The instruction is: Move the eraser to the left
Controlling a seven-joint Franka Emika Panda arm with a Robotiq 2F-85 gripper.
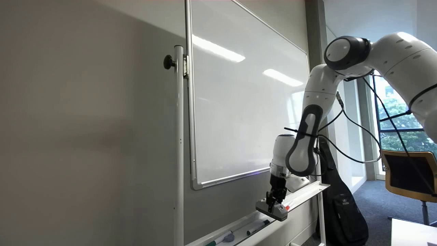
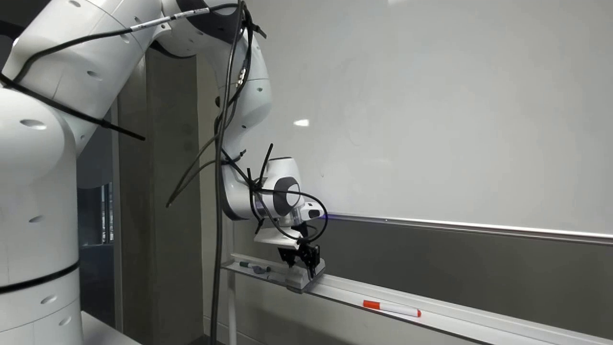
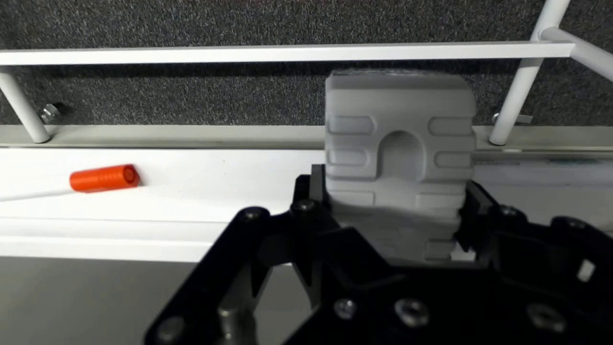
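Gripper [image 3: 396, 189] stood parted to width of eraser [image 3: 401, 153], clamped on its sides. It jutted past front edge of tray [image 3: 230, 179]; contact unclear. Red marker [image 2: 393, 309] lay on tray, apart.

This looks like an office or meeting room: a whiteboard [image 1: 245, 102] on a stand [image 1: 179, 136] with marker pens [image 2: 393, 308] in its tray [image 2: 455, 322], carpet [image 3: 191, 28] underfoot, and a chair [image 1: 399, 174] by a window [image 1: 396, 106], far right.
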